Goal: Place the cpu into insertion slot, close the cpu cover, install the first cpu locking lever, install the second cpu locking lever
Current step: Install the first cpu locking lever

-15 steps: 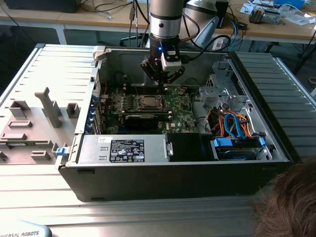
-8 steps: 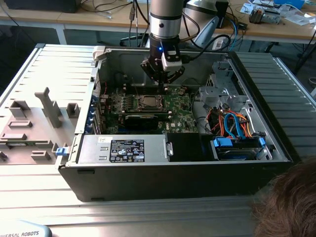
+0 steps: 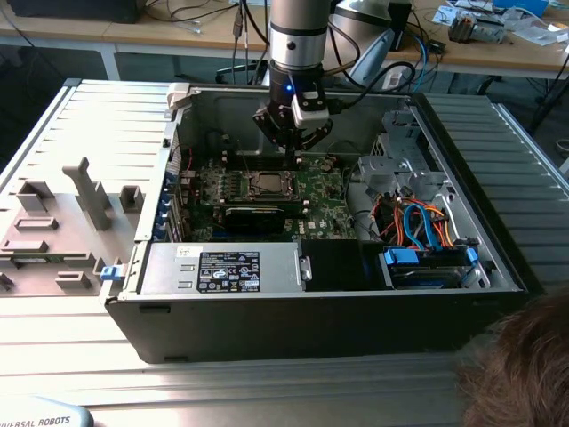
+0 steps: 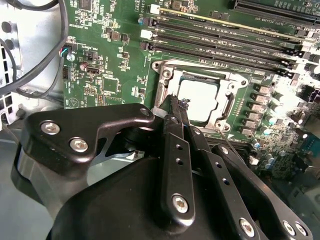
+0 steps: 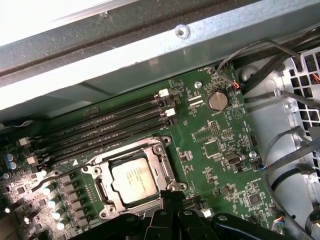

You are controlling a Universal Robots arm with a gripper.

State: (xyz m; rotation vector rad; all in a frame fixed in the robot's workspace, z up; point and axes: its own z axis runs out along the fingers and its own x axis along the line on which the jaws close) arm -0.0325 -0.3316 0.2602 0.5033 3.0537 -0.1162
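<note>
In the exterior view the gripper (image 3: 294,158) hangs close by the cpu (image 3: 264,184). In the second wrist view its fingers (image 4: 176,135) meet at the socket's (image 4: 165,75) edge, gripping nothing visible. In the first wrist view the cpu cover (image 5: 161,172) lies flat around the cpu

We hold our arm (image 3: 298,27) straight down from above, wrist (image 3: 298,67) vertical. The gripper (image 3: 293,160) points downward, and its two black fingers (image 4: 176,150) are drawn together, the tips meeting in the second wrist view.
</note>
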